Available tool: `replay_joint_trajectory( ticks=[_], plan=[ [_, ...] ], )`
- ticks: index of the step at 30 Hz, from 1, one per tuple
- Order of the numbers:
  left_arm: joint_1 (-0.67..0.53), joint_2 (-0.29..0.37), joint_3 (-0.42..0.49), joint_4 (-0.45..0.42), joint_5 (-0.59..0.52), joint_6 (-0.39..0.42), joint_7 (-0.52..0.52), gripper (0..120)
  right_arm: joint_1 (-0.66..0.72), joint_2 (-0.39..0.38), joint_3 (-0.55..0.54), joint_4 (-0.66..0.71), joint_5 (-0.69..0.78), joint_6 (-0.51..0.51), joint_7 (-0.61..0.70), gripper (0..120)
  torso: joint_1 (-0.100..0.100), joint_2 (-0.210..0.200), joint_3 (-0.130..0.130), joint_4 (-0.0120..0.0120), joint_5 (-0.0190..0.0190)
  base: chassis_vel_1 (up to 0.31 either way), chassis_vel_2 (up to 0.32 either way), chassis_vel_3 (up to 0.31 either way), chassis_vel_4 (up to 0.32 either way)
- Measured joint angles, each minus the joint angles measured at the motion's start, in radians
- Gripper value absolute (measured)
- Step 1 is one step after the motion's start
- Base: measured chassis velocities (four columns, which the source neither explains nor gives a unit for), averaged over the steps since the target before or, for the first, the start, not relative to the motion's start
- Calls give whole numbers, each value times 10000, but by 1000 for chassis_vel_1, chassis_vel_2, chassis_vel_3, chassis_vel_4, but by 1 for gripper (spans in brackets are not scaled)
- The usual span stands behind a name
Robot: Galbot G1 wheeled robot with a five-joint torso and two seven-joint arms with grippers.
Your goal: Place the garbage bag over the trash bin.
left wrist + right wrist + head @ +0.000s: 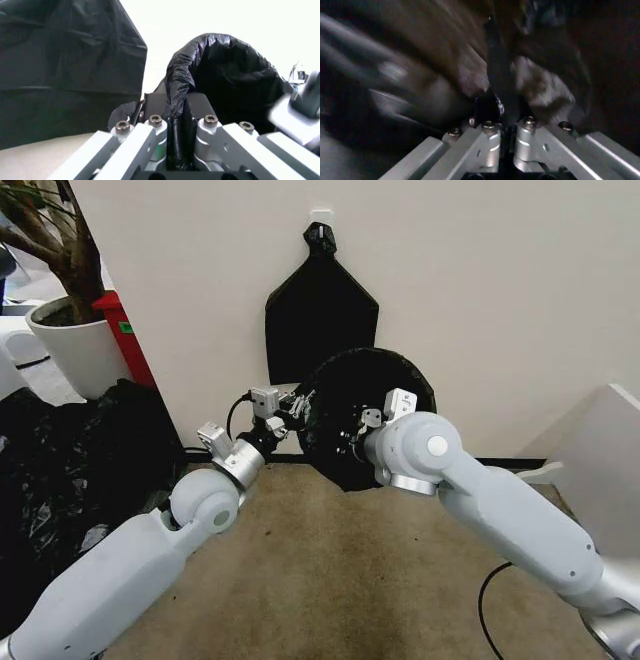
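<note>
Black garbage bag (365,415) | mouth faces robot | both claws seemingly pinch rim

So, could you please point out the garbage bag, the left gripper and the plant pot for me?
garbage bag (360,405): head view, on its stretched black plastic.
left gripper (177,112): left wrist view, between the fingertips, clamped on the bag's rim.
plant pot (75,350): head view, on its white side wall.

Glossy black garbage bag (365,415), silver-grey hands, beige carpet (340,580), white wall (480,280).
</note>
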Motion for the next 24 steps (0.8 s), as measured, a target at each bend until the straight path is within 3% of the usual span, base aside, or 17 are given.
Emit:
replay_joint_trajectory(
  ticks=[18, 24],
  plan=[
    [-146, -68, 123, -337, -223, 125, -183, 4, -8, 836, -448, -2291, -1539, -76, -176, 0, 0, 0, 1, 0, 2, 0, 0, 0, 0],
    [-152, -106, 133, -336, -238, 159, -190, 4, 75, 868, -446, -2304, -1627, -76, -140, 0, 0, 0, 0, 1, 2, 0, 0, 0, 0]
  ],
)
